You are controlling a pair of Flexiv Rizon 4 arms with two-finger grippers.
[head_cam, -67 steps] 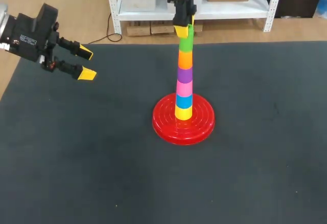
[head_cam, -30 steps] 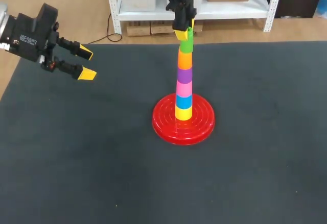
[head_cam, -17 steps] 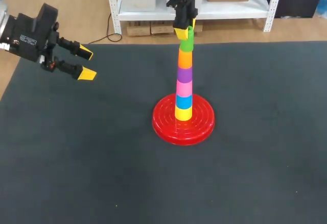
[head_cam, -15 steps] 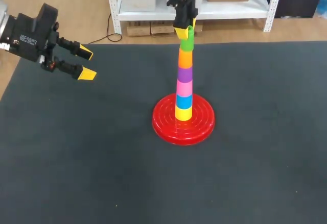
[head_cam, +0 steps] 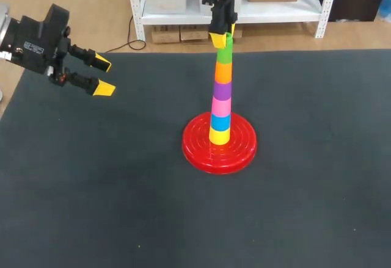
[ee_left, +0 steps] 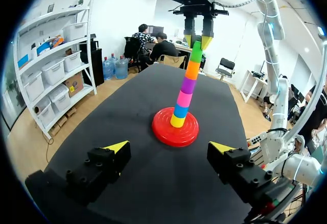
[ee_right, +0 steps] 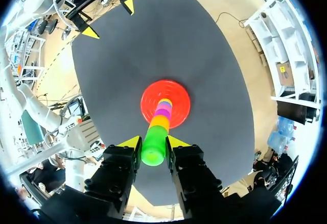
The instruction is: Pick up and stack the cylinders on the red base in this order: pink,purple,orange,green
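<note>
On the red base [head_cam: 198, 149] stands a tower of cylinders: yellow, blue, pink [head_cam: 220, 105], purple [head_cam: 222, 89], orange [head_cam: 223, 72], with the green cylinder [head_cam: 225, 52] on top. My right gripper [head_cam: 223, 35] hangs over the tower, shut on the green cylinder. In the right wrist view the green cylinder [ee_right: 153, 150] sits between the two yellow tips of that gripper [ee_right: 153, 143], and both touch it, with the base [ee_right: 150, 94] straight below. My left gripper [head_cam: 104, 77] hovers open and empty at the far left of the table. It faces the tower [ee_left: 185, 89].
The dark mat [head_cam: 122, 188] covers the whole table, with bare mat on every side of the base. Nothing else lies on it.
A second ago the green cylinder leaned to one side in the right gripper. Now it stands straight on the orange one, and the gripper has shifted slightly right. The left arm has not moved.
</note>
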